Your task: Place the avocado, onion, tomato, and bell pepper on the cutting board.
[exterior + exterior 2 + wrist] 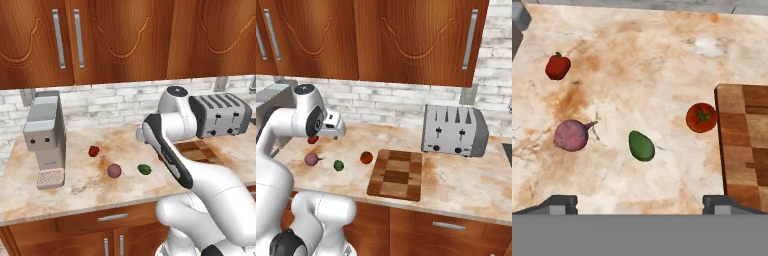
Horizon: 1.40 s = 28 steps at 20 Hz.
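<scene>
Avocado (641,145) lying loose on the bench (637,60), dead centre ahead of wide-spread, empty fingers (640,202), apparently lined up for first pickup. Onion (571,135) off one fingertip, tomato (701,117) beside cutting board (747,145) off the other, bell pepper (557,66) farthest.

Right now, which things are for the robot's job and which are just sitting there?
For the job: avocado, onion, tomato, bell pepper, cutting board.

Just sitting there: toaster, coffee machine.

Checkered wooden cutting board (744,145), marbled counter (637,60)
</scene>
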{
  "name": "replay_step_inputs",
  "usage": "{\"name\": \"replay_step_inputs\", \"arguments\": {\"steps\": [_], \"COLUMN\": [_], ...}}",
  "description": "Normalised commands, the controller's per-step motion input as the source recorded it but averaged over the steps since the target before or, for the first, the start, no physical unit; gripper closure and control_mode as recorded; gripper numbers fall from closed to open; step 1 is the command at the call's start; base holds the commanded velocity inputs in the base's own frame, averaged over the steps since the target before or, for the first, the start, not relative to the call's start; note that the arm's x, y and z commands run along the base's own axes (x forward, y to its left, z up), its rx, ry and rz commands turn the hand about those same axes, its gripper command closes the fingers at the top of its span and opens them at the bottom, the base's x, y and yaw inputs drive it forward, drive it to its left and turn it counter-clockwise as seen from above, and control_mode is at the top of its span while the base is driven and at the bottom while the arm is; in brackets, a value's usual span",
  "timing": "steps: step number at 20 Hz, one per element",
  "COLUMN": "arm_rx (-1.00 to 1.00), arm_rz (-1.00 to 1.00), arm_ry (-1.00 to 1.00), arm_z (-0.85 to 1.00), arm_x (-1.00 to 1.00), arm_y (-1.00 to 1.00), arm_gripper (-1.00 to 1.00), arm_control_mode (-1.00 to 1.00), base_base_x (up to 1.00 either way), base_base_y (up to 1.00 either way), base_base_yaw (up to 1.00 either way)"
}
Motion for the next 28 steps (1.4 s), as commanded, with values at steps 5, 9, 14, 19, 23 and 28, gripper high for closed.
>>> {"name": "replay_step_inputs", "arguments": {"steps": [5, 9, 14, 19, 23, 28], "arm_rx": [0.00, 0.00, 0.00, 0.00, 0.00, 0.00], "arm_rz": [0.00, 0.00, 0.00, 0.00, 0.00, 0.00], "arm_ry": [0.00, 0.01, 0.01, 0.01, 0.01, 0.01], "arm_z": [-0.30, -0.34, -0.38, -0.35, -0.28, -0.27], "arm_x": [0.15, 0.14, 0.03, 0.00, 0.08, 0.09], "arm_y": [0.00, 0.00, 0.00, 0.00, 0.00, 0.00], "arm_gripper": [-1.00, -1.00, -1.00, -1.00, -1.00, -1.00], "arm_control_mode": [-1.00, -1.00, -1.00, -1.00, -1.00, -1.00], "base_base_x": [0.00, 0.00, 0.00, 0.00, 0.00, 0.00], "base_base_y": [0.00, 0.00, 0.00, 0.00, 0.00, 0.00], "base_base_yaw": [0.00, 0.00, 0.00, 0.00, 0.00, 0.00]}}
